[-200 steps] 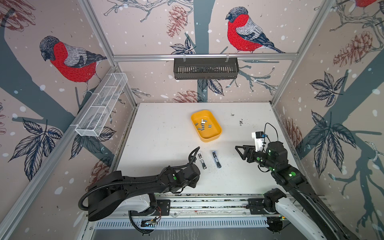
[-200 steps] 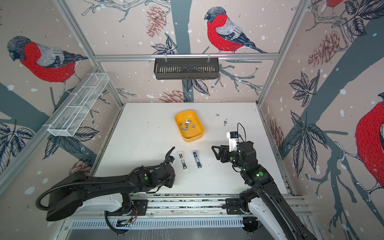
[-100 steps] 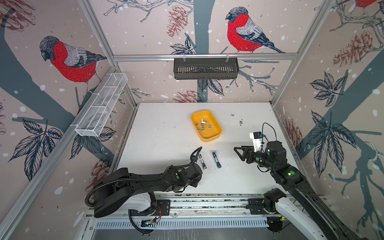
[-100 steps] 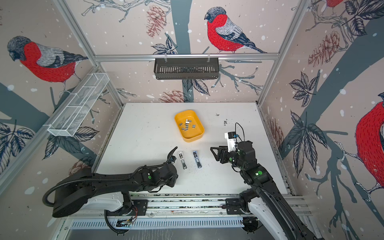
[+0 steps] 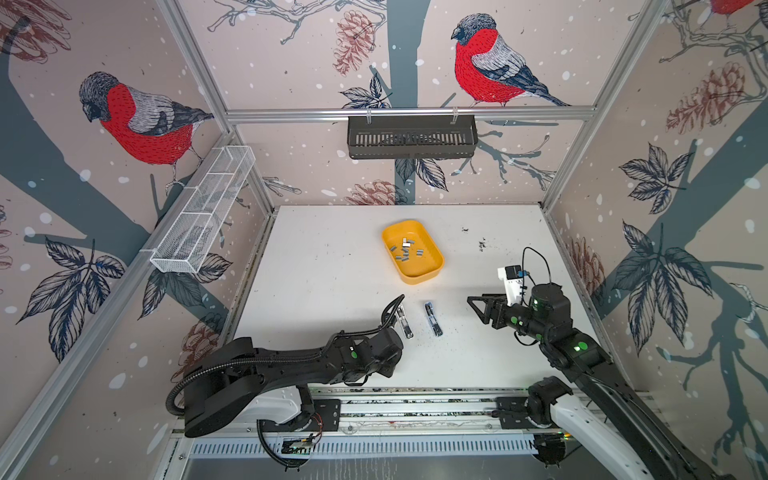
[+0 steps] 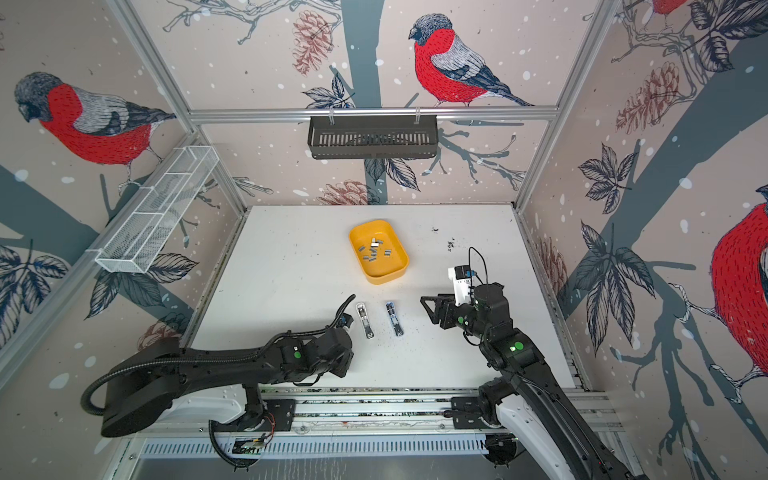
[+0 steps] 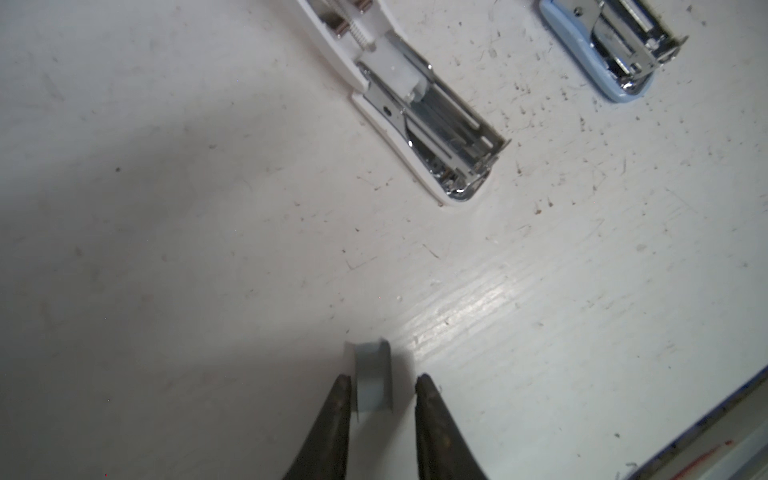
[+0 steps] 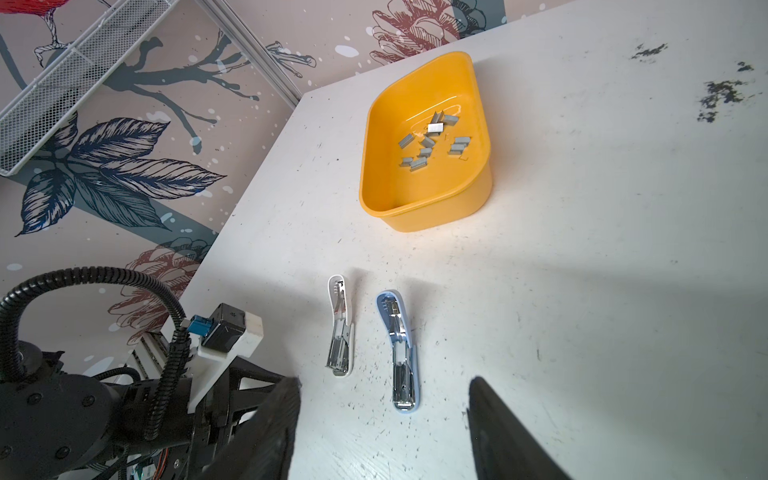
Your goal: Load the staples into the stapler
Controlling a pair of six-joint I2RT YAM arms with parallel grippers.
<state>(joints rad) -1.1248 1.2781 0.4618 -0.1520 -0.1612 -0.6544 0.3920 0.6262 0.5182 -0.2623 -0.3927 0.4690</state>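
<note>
A short grey strip of staples (image 7: 373,382) lies on the table between the fingers of my left gripper (image 7: 382,380). The gripper is open: one finger is against the strip's side and the other stands clear of it. In both top views its fingers are hidden under the wrist. Just beyond lie an opened white stapler (image 7: 428,120) (image 5: 404,321) and an opened blue stapler (image 7: 615,50) (image 5: 433,318), side by side. More staples (image 5: 405,251) (image 8: 432,143) lie loose in a yellow tray (image 5: 432,270). My right gripper (image 5: 478,305) (image 8: 382,382) hovers open and empty, right of the blue stapler.
The table's front edge and the rail run close to the left gripper. A black basket (image 5: 411,137) hangs on the back wall and a white wire shelf (image 5: 203,212) on the left wall. Dark specks mark the table at the back right.
The left arm has shifted slightly near the table's front while its wrist stays by the white stapler. The right arm has hardly moved.
</note>
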